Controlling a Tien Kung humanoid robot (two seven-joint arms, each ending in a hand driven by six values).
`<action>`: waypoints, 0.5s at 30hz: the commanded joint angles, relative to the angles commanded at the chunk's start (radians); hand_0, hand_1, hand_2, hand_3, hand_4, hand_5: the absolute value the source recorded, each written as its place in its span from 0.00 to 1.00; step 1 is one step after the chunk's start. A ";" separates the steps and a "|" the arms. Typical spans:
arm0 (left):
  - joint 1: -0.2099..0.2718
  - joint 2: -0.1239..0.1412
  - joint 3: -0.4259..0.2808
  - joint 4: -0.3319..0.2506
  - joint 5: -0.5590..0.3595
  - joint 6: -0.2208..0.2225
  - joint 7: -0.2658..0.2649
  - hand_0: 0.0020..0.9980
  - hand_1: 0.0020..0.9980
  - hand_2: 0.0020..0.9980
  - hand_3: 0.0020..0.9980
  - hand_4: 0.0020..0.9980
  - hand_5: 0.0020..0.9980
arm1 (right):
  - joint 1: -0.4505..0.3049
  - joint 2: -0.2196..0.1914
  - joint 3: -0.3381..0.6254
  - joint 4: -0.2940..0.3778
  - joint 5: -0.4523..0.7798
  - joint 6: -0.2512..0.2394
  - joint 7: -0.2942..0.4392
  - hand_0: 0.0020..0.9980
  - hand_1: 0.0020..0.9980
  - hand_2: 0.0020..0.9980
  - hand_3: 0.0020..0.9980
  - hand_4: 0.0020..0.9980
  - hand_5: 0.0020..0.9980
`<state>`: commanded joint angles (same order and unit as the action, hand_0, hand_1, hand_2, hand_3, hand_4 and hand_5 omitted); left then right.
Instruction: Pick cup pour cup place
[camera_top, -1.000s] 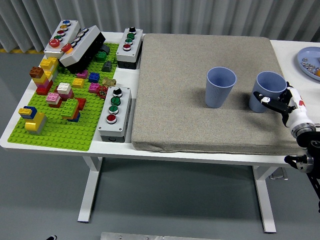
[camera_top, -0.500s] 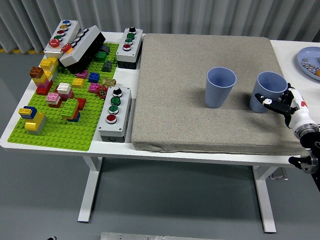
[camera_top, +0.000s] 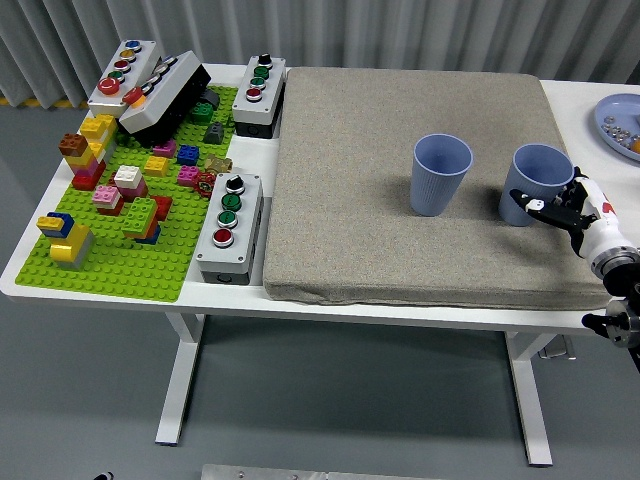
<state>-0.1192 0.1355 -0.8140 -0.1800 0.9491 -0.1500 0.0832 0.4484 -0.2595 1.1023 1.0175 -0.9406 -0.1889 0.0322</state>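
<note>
Compared with a second ago, the right hand (camera_top: 562, 208) has drawn back slightly toward the table's right edge, and its fingertips (camera_top: 528, 203) now sit just at the near side of the right blue cup (camera_top: 535, 182); whether they grasp the cup or only touch it cannot be told. That cup stands upright on the grey mat (camera_top: 400, 150), near the second blue cup (camera_top: 441, 174), also upright and unmoved. The mat covers most of the white table (camera_top: 130, 300). Left of it lie a green brick baseplate (camera_top: 110, 262) with coloured bricks and several grey button boxes (camera_top: 230, 226). A blue plate (camera_top: 618, 122) shows at the far right. Grey corrugated wall panels stand behind.
</note>
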 joint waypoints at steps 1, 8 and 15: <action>0.000 0.000 0.000 0.000 0.000 0.000 0.000 0.82 0.78 0.82 0.75 0.56 1.00 | 0.000 0.000 0.000 0.000 0.000 0.000 0.000 0.96 0.94 1.00 1.00 0.85 0.29; 0.001 -0.001 -0.008 0.000 0.004 0.000 0.000 0.82 0.78 0.82 0.75 0.56 1.00 | -0.023 -0.029 0.019 0.034 -0.021 0.022 -0.026 0.96 0.94 1.00 1.00 0.85 0.29; 0.004 -0.001 -0.023 0.000 0.015 0.000 0.001 0.82 0.78 0.82 0.75 0.56 1.00 | -0.084 -0.099 0.043 0.133 -0.024 0.043 -0.053 0.97 0.94 1.00 1.00 0.86 0.31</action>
<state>-0.1148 0.1350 -0.8367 -0.1800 0.9636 -0.1501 0.0839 0.3640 -0.3585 1.1450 1.1502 -0.9646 -0.1456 -0.0210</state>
